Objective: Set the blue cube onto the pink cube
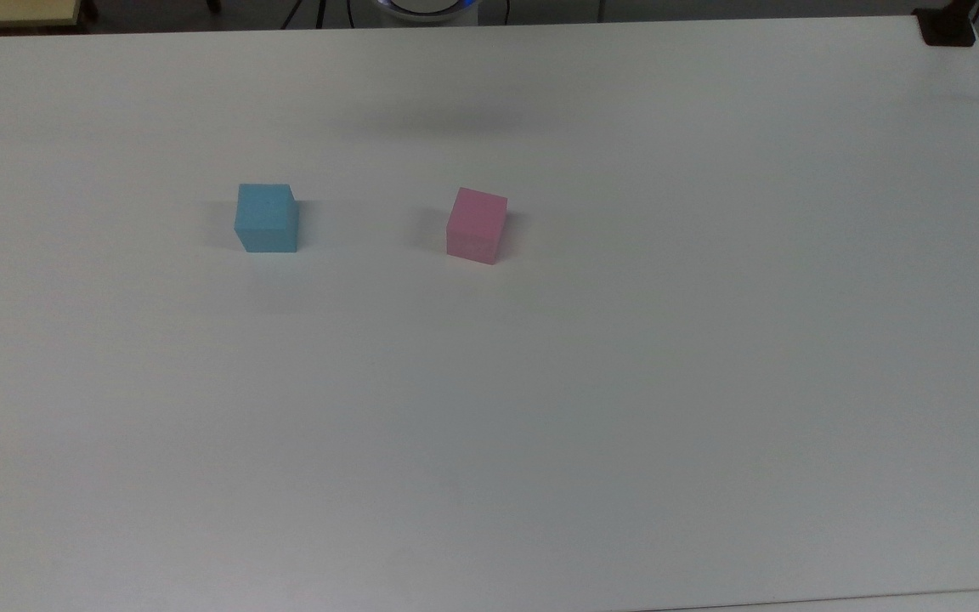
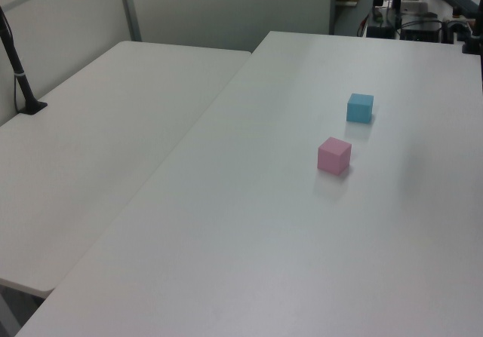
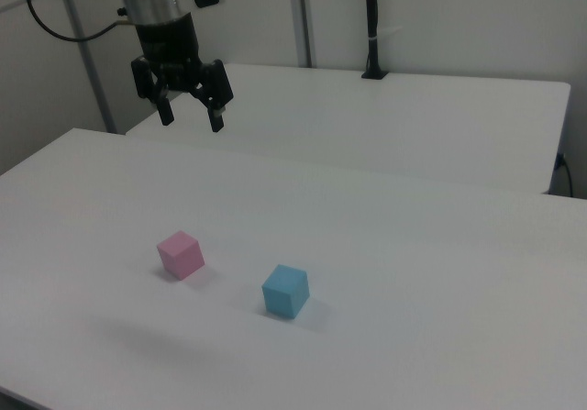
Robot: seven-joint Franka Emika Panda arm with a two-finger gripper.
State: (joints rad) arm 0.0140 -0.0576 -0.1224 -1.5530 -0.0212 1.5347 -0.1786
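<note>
The blue cube rests on the white table, a short gap from the pink cube, which also sits flat on the table. In the top view the blue cube is to the left of the pink one. In the right view my gripper hangs high above the table, behind and above the pink cube, open with nothing between its fingers.
The white table spreads wide around both cubes. A second white table adjoins it, with a black pole clamped at its edge. A dark clamp sits at the top view's far right corner.
</note>
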